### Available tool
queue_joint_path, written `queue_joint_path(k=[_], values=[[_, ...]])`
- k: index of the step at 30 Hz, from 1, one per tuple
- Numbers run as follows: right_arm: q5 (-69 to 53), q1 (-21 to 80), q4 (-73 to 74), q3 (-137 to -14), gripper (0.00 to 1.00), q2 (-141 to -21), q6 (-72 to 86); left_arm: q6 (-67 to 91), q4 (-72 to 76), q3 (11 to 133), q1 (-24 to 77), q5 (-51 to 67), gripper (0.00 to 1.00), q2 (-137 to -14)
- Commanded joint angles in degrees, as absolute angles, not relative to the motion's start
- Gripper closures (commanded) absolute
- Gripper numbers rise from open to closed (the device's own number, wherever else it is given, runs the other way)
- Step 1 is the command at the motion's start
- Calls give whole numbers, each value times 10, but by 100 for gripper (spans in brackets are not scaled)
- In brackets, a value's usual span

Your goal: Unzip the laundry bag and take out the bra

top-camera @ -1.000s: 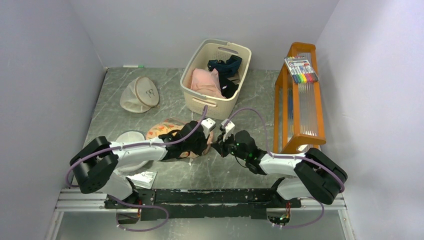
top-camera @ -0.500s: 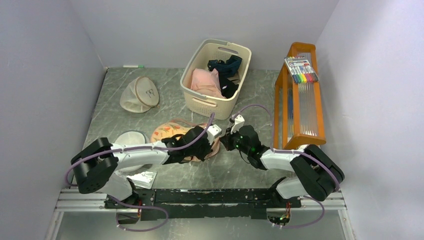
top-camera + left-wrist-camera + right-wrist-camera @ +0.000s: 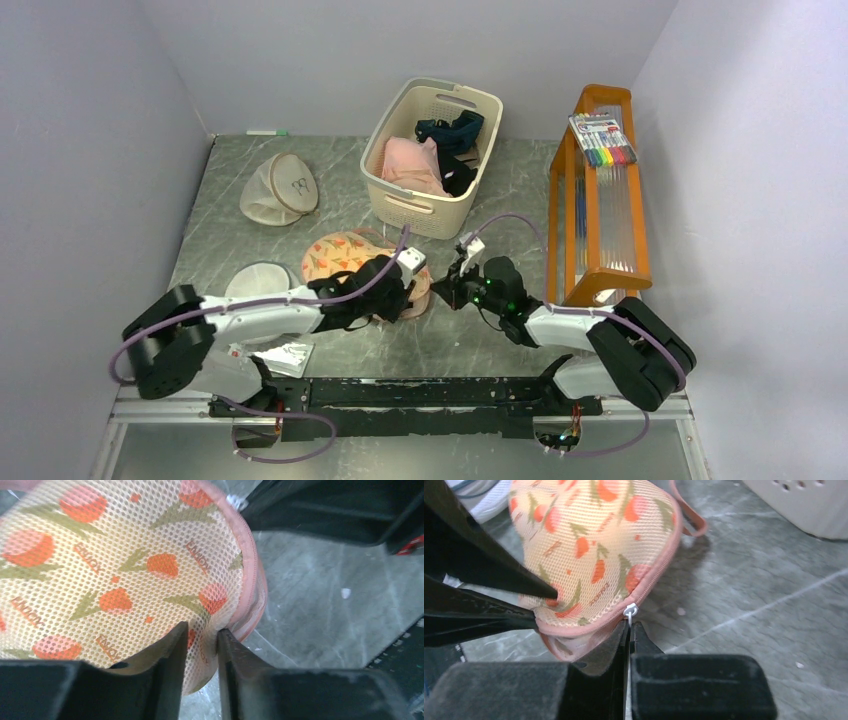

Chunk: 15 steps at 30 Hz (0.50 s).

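Mid-table, laundry bag [image 3: 345,252] now leftward; left gripper [image 3: 202,632] is open around its edge, right gripper [image 3: 630,626] pinches zipper [image 3: 629,612].

Marble table [image 3: 225,205] with laundry bag [image 3: 338,252], basket [image 3: 398,207]

From where I stand, both arms lie low and stretched toward the lower middle of the frame, the left arm [image 3: 265,310] from lower left and the right arm [image 3: 560,328] from lower right, wrists nearly meeting. The left gripper [image 3: 200,642] has its fingers [image 3: 167,675] parted around a fold of the laundry bag [image 3: 115,570]. The right gripper [image 3: 629,630] is pressed closed on the white zip pull [image 3: 629,612].
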<state>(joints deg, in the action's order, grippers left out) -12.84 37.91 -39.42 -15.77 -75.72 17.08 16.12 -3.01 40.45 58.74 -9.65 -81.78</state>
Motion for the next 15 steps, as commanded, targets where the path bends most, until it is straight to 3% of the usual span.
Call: queue_joint_path(k=[1, 3, 6, 12, 15], values=[[-180, 401, -450, -155, 100, -754, 152, 159, -30, 393, 585, -64, 56, -747], [-185, 409, -456, -155, 100, -756, 152, 159, -29, 401, 586, -62, 43, -735], [-203, 413, -463, -159, 100, -765, 151, 165, -29, 428, 589, -67, 36, -753], [-202, 427, -458, -161, 100, -760, 144, 165, -32, 467, 593, -96, 35, -817], [-198, 429, -456, -159, 100, -752, 140, 166, -39, 472, 593, -122, 40, -836]])
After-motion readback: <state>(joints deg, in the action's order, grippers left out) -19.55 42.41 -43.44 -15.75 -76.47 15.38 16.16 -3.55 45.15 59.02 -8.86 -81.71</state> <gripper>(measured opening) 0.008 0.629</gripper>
